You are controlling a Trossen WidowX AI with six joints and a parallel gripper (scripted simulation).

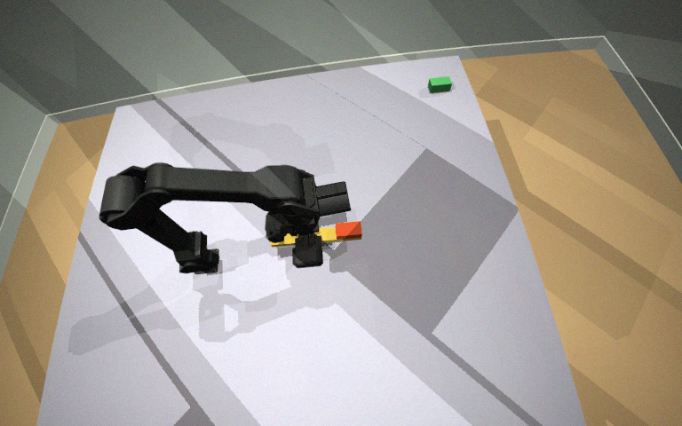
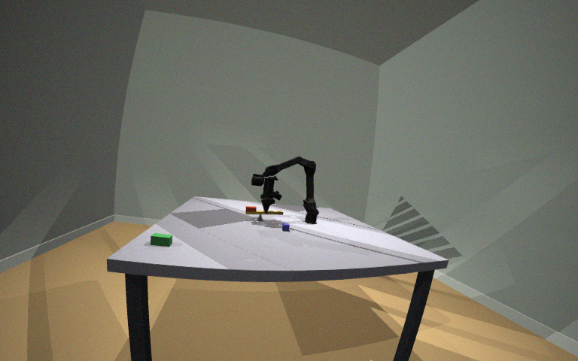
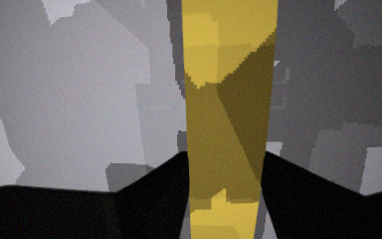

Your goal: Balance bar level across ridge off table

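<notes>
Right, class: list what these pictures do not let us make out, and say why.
- Whether the yellow bar touches the ridge: too small in the exterior view.
- The bar's middle: covered by the arm in the top view.
- The claw's parts behind the fingertips: cut off by the wrist view's lower edge.
</notes>
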